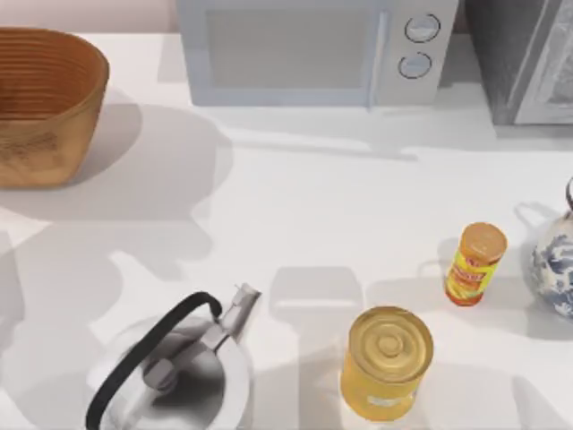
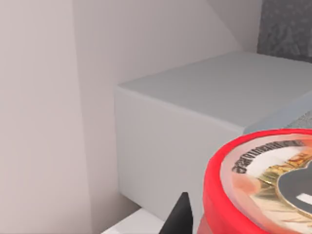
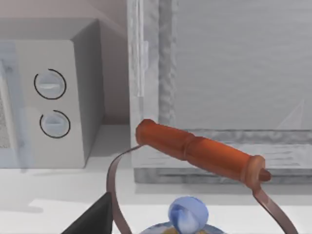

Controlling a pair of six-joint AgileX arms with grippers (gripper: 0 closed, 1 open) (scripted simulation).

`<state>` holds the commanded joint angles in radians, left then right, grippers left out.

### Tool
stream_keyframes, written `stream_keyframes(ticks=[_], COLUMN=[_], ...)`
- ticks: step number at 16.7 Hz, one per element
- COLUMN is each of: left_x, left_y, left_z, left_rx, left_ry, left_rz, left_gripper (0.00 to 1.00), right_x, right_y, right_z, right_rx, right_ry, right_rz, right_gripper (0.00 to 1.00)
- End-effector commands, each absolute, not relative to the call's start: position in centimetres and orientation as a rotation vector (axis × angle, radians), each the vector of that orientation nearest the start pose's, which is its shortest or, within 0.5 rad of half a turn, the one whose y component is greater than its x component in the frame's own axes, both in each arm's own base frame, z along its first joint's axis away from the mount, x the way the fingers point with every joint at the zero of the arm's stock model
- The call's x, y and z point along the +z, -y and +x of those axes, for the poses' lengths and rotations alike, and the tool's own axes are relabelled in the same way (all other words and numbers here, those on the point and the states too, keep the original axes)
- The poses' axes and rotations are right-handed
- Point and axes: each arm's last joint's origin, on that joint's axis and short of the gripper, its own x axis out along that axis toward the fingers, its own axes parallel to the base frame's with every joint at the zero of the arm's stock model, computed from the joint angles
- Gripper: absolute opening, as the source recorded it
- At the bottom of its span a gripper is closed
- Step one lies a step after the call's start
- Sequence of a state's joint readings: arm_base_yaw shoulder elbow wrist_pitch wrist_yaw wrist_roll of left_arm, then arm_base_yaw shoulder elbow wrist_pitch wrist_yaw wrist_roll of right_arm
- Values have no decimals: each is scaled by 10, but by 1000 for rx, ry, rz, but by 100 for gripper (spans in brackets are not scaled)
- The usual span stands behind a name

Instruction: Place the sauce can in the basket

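- In my left wrist view the sauce can (image 2: 258,187) sits right against a dark fingertip of my left jaws, its top facing the camera; whether the jaws grip it, I cannot tell.
- The wicker basket (image 1: 40,107) stands at the surface's far left (my left arm's side).
- Red rim, pale printed lid.

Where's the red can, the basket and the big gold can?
sauce can (image 2: 253,195): left wrist view, on its red rim.
basket (image 1: 63,116): top view, on its woven wall.
gold can (image 1: 389,345): top view, on its lid.
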<state>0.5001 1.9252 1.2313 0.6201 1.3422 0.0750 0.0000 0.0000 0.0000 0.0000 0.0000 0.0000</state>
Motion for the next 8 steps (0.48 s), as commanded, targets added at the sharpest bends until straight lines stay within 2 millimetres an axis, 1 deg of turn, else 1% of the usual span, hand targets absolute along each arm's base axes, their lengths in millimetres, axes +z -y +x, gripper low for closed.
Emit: stream_keyframes(ticks=[8], left_x=[211], left_y=[-141], left_z=[416], left_rx=[-816], left_ry=[-3], left_rz=[0], left_gripper=[0], right_x=[160], right_y=[1], right_z=[106], right_rx=[0], right_ry=[0], right_rz=[0], right_gripper=[100])
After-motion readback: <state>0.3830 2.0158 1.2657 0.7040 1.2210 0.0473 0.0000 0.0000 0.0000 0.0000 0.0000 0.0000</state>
